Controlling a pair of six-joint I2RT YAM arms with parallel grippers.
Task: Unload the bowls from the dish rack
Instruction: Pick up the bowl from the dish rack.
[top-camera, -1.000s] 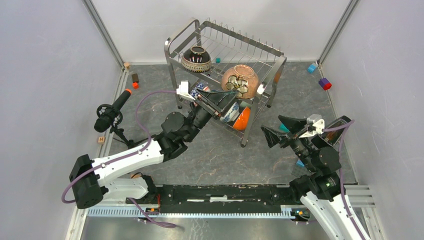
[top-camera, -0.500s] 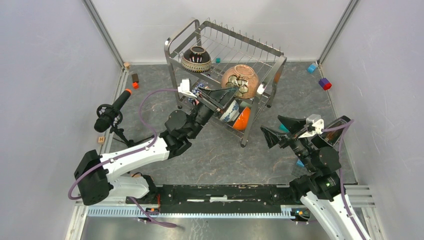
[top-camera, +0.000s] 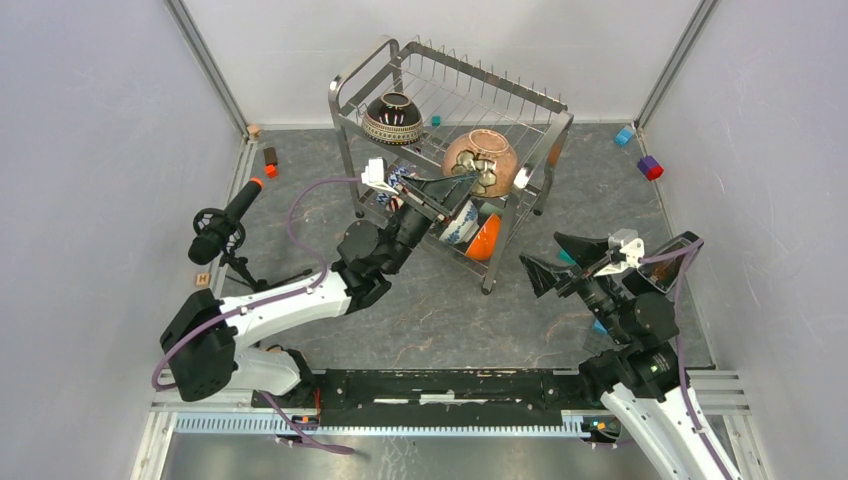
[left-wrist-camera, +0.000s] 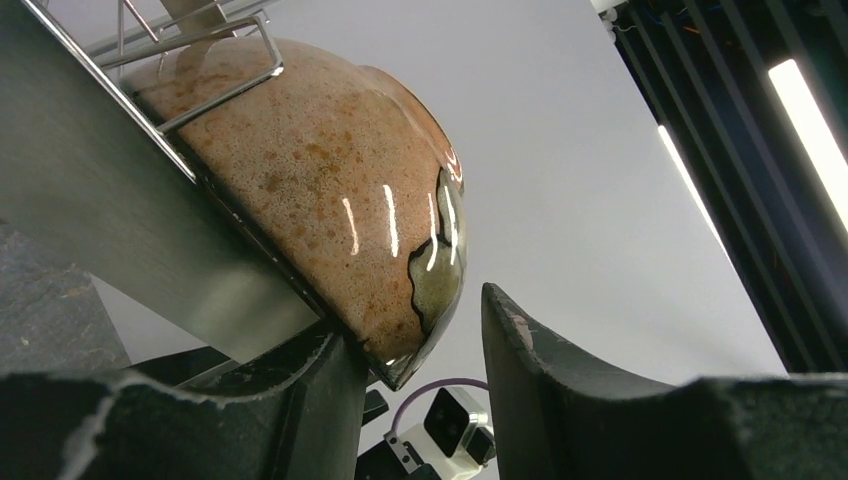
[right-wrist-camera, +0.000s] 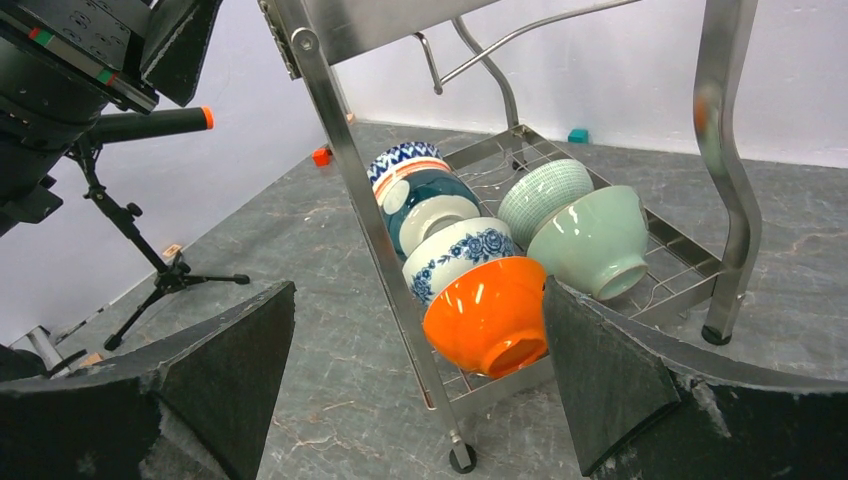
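The steel dish rack (top-camera: 540, 105) stands at the back of the table. A dark bowl (top-camera: 391, 118) and a speckled tan bowl (top-camera: 480, 158) rest on its top tier. My left gripper (top-camera: 462, 186) reaches up under the tan bowl (left-wrist-camera: 330, 190). The jaws of the left gripper (left-wrist-camera: 412, 315) stand astride the rim; one finger (left-wrist-camera: 325, 365) touches the outside and a gap shows on the other side. The lower tier holds an orange bowl (right-wrist-camera: 487, 315), a blue-and-white one (right-wrist-camera: 455, 255), two pale green ones (right-wrist-camera: 595, 238) and others. My right gripper (top-camera: 546, 254) hangs open, apart from the rack's front corner.
A microphone on a small tripod (top-camera: 224, 222) stands at the left. Small blocks lie about: orange (top-camera: 270, 170), blue (top-camera: 624, 135), purple and red (top-camera: 650, 167), teal (top-camera: 436, 120). Enclosure walls close in on three sides. The rack's front leg (right-wrist-camera: 455, 455) is just ahead of the right gripper.
The left arm has pushed further towards the rack and its jaws have narrowed around the tan bowl's rim. The right arm has hardly moved.
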